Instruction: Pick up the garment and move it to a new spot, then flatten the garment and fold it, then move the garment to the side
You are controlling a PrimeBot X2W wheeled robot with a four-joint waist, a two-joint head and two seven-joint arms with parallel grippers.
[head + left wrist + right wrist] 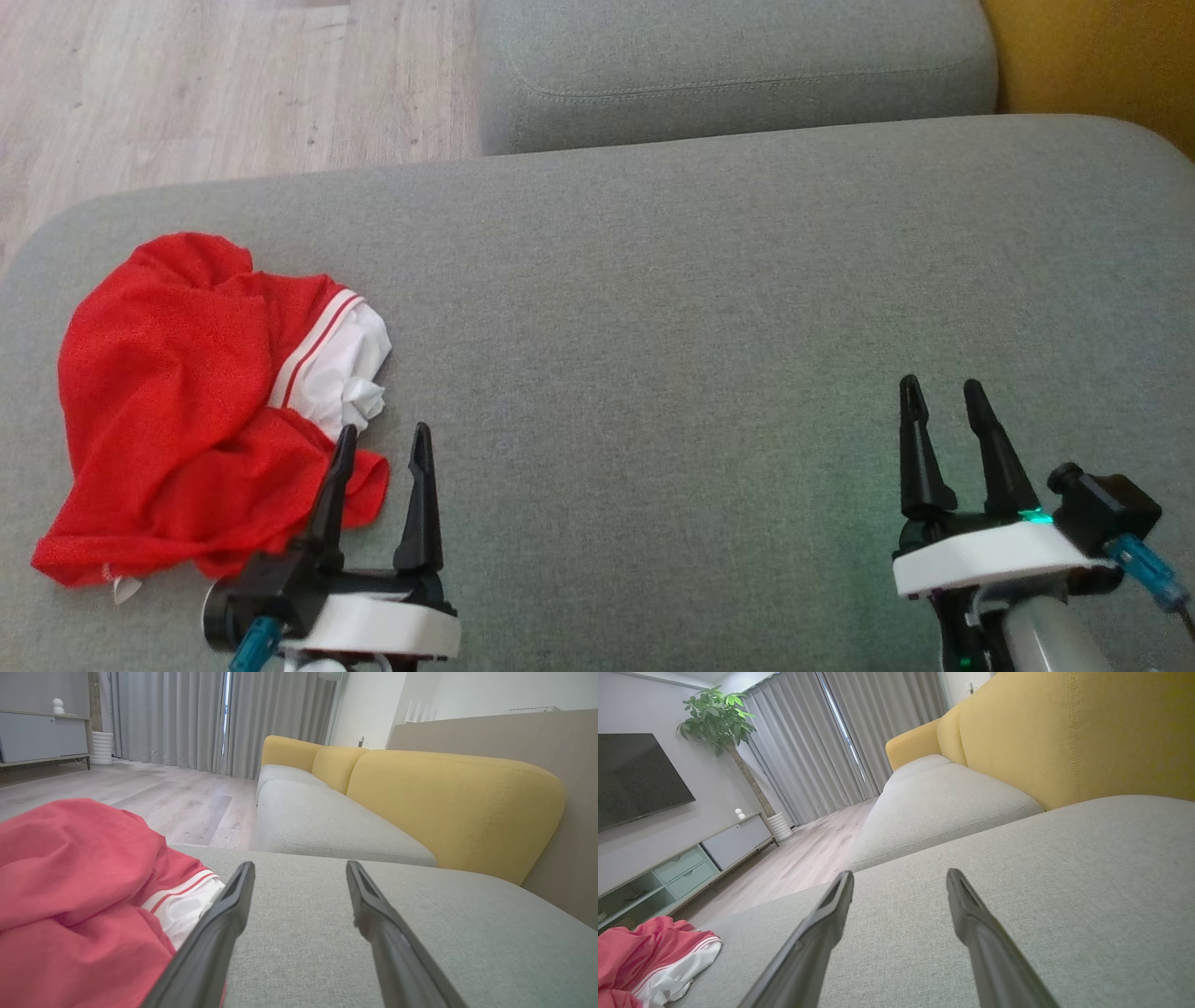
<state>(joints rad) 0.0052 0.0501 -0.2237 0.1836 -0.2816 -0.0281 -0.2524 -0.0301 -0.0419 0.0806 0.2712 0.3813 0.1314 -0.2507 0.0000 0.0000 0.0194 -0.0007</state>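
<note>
A crumpled red garment (177, 392) with a white striped part lies on the left of the grey sofa cushion (672, 308). My left gripper (385, 437) is open just right of its near edge, one finger by the red cloth, nothing between the fingers. In the left wrist view the garment (74, 891) bulges beside the left gripper (299, 870). My right gripper (941, 387) stands open over bare cushion at the lower right, far from the cloth. In the right wrist view the garment (649, 956) lies at the lower left, away from the right gripper (900, 877).
A second grey seat cushion (738, 65) adjoins at the back, with yellow backrests (448, 798) along the right. Wooden floor (215, 84) lies beyond the cushion's left and far edges. A TV cabinet (686, 858) and a potted plant (724, 723) stand across the room.
</note>
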